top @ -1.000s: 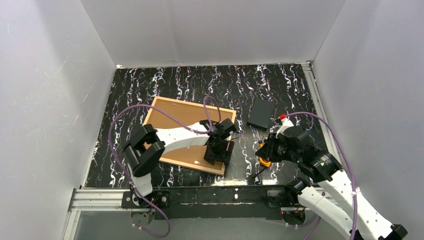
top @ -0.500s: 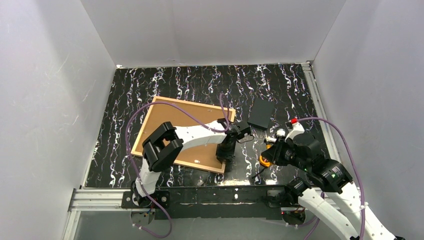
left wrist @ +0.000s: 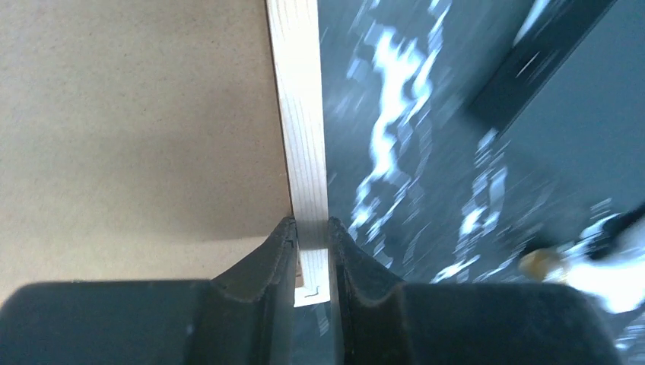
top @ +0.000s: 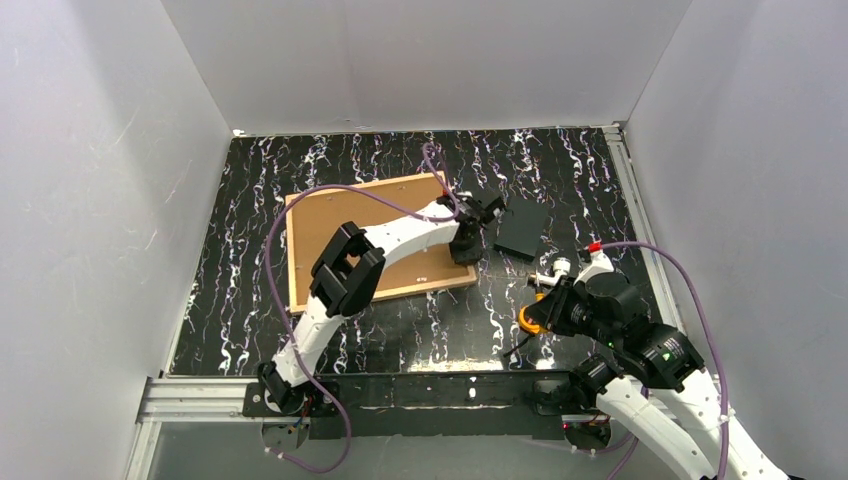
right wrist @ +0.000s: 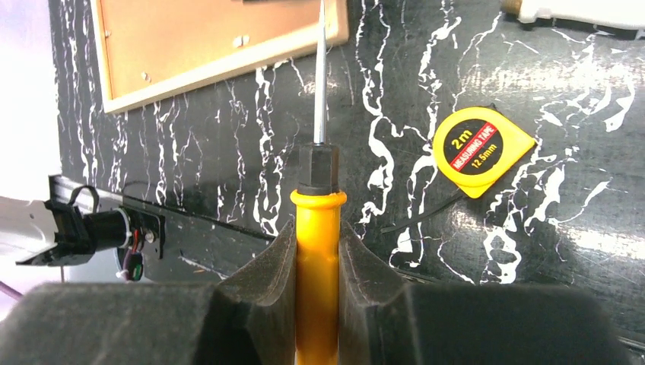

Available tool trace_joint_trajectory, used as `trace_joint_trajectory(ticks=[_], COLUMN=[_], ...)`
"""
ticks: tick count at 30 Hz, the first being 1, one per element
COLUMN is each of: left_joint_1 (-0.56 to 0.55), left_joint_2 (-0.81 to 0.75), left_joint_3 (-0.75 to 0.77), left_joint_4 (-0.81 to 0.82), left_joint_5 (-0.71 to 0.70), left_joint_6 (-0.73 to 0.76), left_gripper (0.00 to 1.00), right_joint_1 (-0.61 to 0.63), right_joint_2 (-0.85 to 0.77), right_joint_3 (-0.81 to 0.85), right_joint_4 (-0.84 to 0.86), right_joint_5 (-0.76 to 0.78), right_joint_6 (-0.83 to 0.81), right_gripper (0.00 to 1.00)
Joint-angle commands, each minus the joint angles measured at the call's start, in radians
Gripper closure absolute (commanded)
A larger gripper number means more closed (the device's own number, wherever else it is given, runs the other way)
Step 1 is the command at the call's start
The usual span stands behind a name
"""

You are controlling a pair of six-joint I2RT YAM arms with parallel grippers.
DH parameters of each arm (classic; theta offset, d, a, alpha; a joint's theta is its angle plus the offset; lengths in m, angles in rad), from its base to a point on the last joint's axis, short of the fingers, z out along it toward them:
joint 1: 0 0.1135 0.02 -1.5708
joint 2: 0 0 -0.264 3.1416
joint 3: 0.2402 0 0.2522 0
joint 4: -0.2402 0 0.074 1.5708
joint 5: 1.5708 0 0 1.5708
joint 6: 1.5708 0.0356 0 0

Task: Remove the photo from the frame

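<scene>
The frame (top: 430, 288) lies face down on the marbled table, its thin light wood strip (left wrist: 300, 114) around the brown backing (top: 320, 235) of the photo. The photo's printed side is hidden. My left gripper (left wrist: 310, 232) is shut on the frame's right-hand strip near a corner, also seen from above (top: 465, 240). My right gripper (right wrist: 318, 236) is shut on the orange handle of a screwdriver (right wrist: 318, 190). Its thin shaft points toward the frame's near right corner (right wrist: 335, 30) without touching it.
A small black rectangle (top: 522, 230) lies just right of the frame, close to my left gripper. A yellow tape measure (right wrist: 483, 150) sits on the table under my right arm. Grey walls enclose the table on three sides.
My left gripper shut on the frame's right strip and swung that end away toward the back, turning the frame on the table. My right arm drew back slightly with the screwdriver.
</scene>
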Motion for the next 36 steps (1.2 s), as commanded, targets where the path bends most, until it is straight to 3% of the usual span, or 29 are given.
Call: trace_joint_trajectory(ticks=[1, 7, 11, 16, 22, 29, 33, 36], left_joint_1=[0.101, 0.16, 0.174, 0.197, 0.277, 0.461, 0.634, 0.79], left_joint_2=[0.147, 0.276, 0.253, 0.077, -0.289, -0.703, -0.804, -0.8], left_joint_3=[0.067, 0.215, 0.211, 0.051, -0.295, -0.614, -0.723, -0.75], left_joint_4=[0.227, 0.412, 0.433, 0.353, 0.238, -0.033, -0.135, -0.155], left_joint_5=[0.077, 0.17, 0.206, 0.273, 0.398, 0.554, 0.653, 0.708], left_joint_6=[-0.054, -0.124, -0.11, 0.018, 0.175, 0.341, 0.408, 0.365], left_gripper=[1.0, 1.0, 0.79, 0.57, 0.3, 0.18, 0.17, 0.17], right_joint_1=[-0.003, -0.003, -0.004, -0.003, -0.003, 0.003, 0.06, 0.139], right_joint_2=[0.008, 0.071, 0.107, 0.137, 0.191, 0.469, 0.648, 0.791], right_joint_3=[0.039, 0.141, 0.175, 0.159, 0.136, 0.134, 0.164, 0.226], right_joint_4=[-0.009, -0.037, -0.032, 0.006, 0.061, 0.134, 0.226, 0.286], right_joint_5=[0.105, 0.125, 0.103, 0.03, -0.094, -0.263, -0.267, -0.247], right_joint_6=[0.038, -0.032, -0.066, -0.104, -0.164, -0.289, -0.273, -0.247], right_gripper=[0.99, 0.99, 0.99, 0.99, 0.99, 0.99, 0.99, 0.99])
